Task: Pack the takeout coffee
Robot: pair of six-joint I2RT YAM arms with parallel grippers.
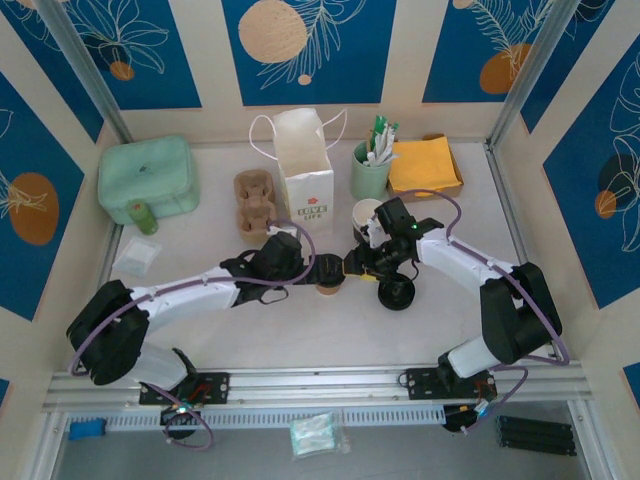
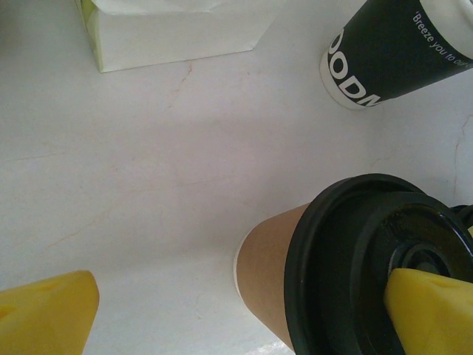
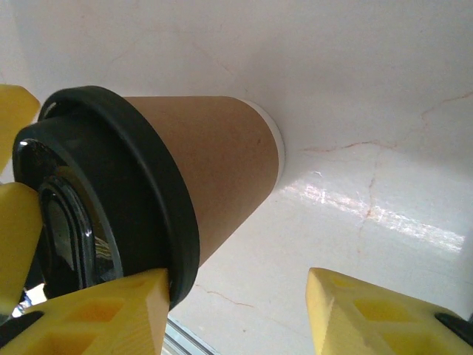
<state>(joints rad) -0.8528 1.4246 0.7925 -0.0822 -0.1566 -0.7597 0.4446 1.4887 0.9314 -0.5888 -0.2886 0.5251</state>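
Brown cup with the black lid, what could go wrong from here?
The left gripper stands open with one finger over the black lid; a push could tip the brown cup. The right gripper is half open, one finger at the lid's rim, so it might pry the lid loose.

The top external camera looks steeply down from above and behind the arm bases (image 1: 185,388), taking in the whole worktop (image 1: 300,335) to its far edge. Each wrist camera hangs very near the worktop's middle, looking low past its own yellow fingers (image 2: 44,314); all three views share the lidded takeout coffee (image 3: 222,163) there.
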